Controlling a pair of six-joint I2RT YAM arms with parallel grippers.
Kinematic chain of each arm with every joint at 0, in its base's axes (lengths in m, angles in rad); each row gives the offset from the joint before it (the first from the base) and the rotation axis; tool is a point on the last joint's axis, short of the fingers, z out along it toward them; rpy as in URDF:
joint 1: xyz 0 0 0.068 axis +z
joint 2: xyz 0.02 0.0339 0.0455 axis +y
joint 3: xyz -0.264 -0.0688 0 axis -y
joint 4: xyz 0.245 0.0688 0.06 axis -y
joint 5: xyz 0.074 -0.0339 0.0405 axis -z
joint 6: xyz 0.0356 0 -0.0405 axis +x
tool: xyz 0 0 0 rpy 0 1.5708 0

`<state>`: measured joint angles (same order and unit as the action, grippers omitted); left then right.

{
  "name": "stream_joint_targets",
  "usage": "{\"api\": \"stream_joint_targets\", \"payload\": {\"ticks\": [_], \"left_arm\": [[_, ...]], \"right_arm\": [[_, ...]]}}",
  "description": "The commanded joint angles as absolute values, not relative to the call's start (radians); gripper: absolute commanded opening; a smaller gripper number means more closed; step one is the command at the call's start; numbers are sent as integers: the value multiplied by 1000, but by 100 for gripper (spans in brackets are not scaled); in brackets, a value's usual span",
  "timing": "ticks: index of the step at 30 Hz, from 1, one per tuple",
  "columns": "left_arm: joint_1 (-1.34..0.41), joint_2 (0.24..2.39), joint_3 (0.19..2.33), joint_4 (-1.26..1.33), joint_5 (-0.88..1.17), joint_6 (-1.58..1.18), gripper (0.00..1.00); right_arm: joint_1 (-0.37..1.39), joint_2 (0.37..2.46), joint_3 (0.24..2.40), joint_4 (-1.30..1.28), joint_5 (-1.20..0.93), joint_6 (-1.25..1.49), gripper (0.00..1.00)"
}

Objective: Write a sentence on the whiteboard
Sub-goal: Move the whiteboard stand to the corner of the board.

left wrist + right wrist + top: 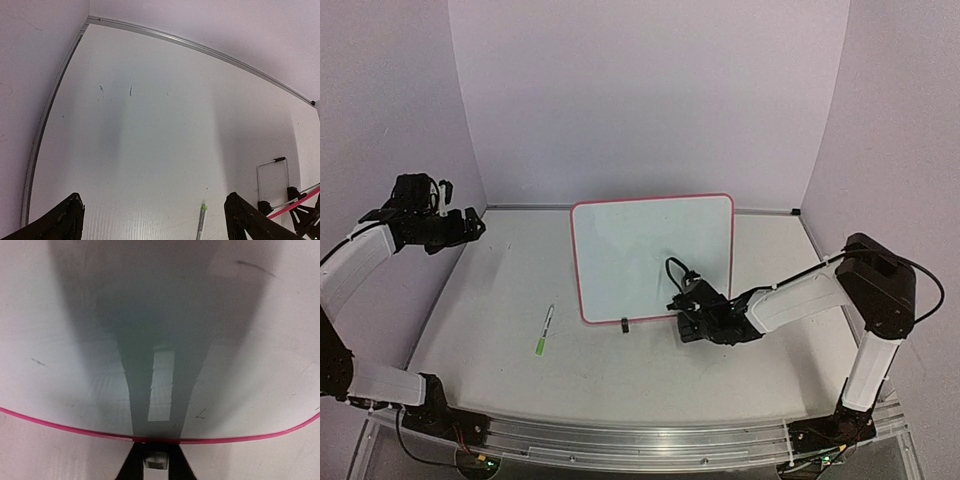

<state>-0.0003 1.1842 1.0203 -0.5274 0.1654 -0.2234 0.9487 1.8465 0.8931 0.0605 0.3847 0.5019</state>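
The whiteboard (650, 250) stands upright mid-table, white with a pink rim and a black clip foot (624, 323). Its face looks blank; no green sentence shows in any view. My right gripper (686, 312) is low at the board's lower right corner, its fingers nearly together on the bottom rim (65, 427) around a small grey block, in the right wrist view (157, 454). A green-capped marker (544, 331) lies on the table left of the board. My left gripper (470, 225) is raised at the far left, wide open and empty (153, 200). The marker's tip (201, 220) shows below it.
Pale walls close the table at the back and both sides, with a metal rail (200, 47) along the back edge. A thin wire stand (273, 175) lies on the table behind the board, whose pink rim (292, 206) shows edge-on in the left wrist view.
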Motion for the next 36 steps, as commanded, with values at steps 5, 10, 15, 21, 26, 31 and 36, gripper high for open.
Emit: {"api": "stream_joint_targets", "payload": {"ticks": [5,10,15,21,26,31,36], "left_arm": [[-211,1136,914,-543,97,-394,96],[-266,1057,770,-532,97,-486,95],[-351,1030,677,-555,90,-533,94],[-493,1115,620,-534,108,-584,86],[-608,1218,626,-494,72,-625,70],[-684,1320,678,-492,19,-630,58],[-729,1405,729,-515,-33,-631,51]], "right_arm": [[967,1748,865,79,349,579,56],[971,1629,792,43,336,587,70],[971,1494,720,7,325,589,82],[948,1393,700,-49,323,568,91],[896,1367,698,-58,284,574,91],[887,1361,694,-60,279,592,91],[886,1361,682,-60,287,607,91]]}}
